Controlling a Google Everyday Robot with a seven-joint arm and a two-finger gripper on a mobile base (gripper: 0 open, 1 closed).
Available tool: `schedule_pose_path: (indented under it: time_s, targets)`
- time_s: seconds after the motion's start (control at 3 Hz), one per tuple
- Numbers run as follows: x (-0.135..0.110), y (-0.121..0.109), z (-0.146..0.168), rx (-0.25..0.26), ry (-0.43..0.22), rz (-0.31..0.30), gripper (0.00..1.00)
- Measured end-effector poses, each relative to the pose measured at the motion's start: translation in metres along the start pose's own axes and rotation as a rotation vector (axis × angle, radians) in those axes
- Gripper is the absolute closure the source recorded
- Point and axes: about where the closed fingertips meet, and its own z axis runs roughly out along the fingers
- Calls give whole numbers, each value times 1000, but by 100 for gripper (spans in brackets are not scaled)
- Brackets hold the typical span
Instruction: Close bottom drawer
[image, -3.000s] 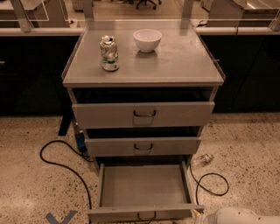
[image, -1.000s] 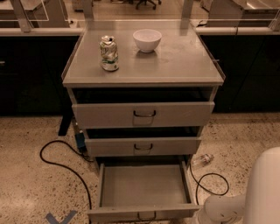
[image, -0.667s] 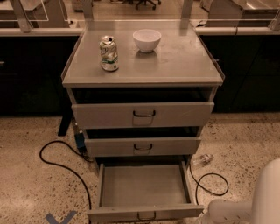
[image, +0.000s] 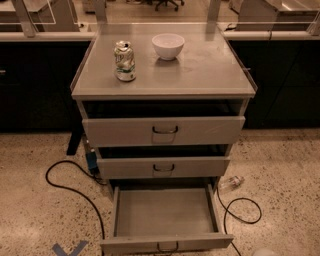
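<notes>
The bottom drawer (image: 165, 212) of the grey metal cabinet (image: 165, 75) is pulled far out towards me. Its shallow grey tray is empty, and its front panel with a small dark wire handle (image: 167, 247) lies at the bottom edge of the camera view. The middle drawer (image: 162, 167) and the top drawer (image: 162, 131) each stand slightly out. My gripper is out of view. Only a sliver of a white arm part (image: 264, 253) shows at the bottom right, beside the drawer's right front corner.
A dented can (image: 124, 61) and a white bowl (image: 168, 46) stand on the cabinet top. Black cables (image: 65, 185) loop on the speckled floor left and right of the cabinet. A small bottle (image: 231, 182) lies at the right. Dark counters stand behind.
The white arm that filled the lower right corner has dropped almost fully out of the frame. The drawers have not moved.
</notes>
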Motion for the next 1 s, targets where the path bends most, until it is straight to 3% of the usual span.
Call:
schedule_pose_path:
  time_s: [0.33,0.67,1.0]
  targets:
    - [0,0,0,0,0,0,0]
    - [4,-4,21,-54,1,19,0]
    - [-9,-6,62,-159,-27,2,0]
